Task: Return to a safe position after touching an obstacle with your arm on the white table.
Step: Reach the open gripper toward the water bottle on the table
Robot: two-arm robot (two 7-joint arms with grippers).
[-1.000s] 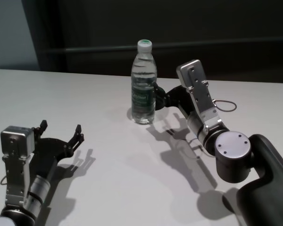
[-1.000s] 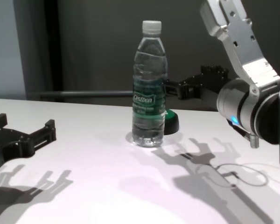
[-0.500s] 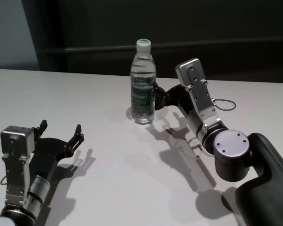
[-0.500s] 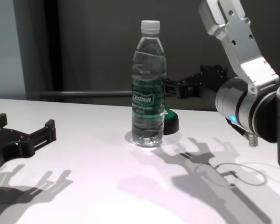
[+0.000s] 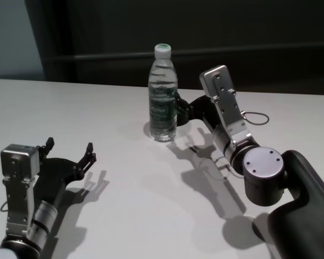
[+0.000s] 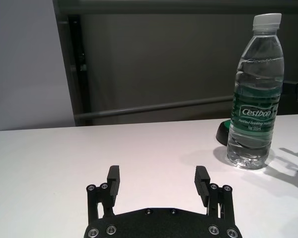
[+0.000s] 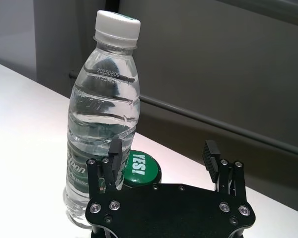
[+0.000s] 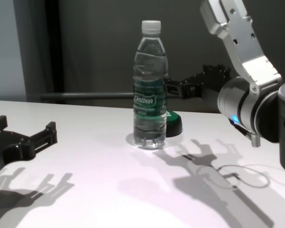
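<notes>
The obstacle, a tall clear water bottle (image 5: 162, 97) with a white cap and green label, stands upright on the white table (image 5: 124, 183). It also shows in the chest view (image 8: 150, 85), the left wrist view (image 6: 253, 94) and the right wrist view (image 7: 102, 129). My right gripper (image 5: 180, 107) is open just right of and behind the bottle. In the right wrist view (image 7: 163, 150) one finger (image 7: 115, 153) lies against the bottle's side. My left gripper (image 5: 70, 145) is open and empty, low over the table's near left (image 6: 157, 174).
A low black-and-green round puck (image 8: 173, 124) sits on the table right behind the bottle, under my right gripper (image 8: 173, 88); it shows too in the right wrist view (image 7: 141, 166). A dark wall with a rail runs behind the table's far edge.
My right arm has shifted slightly left, and the bottle has slid a little left with it, still upright. The left arm has not moved.
</notes>
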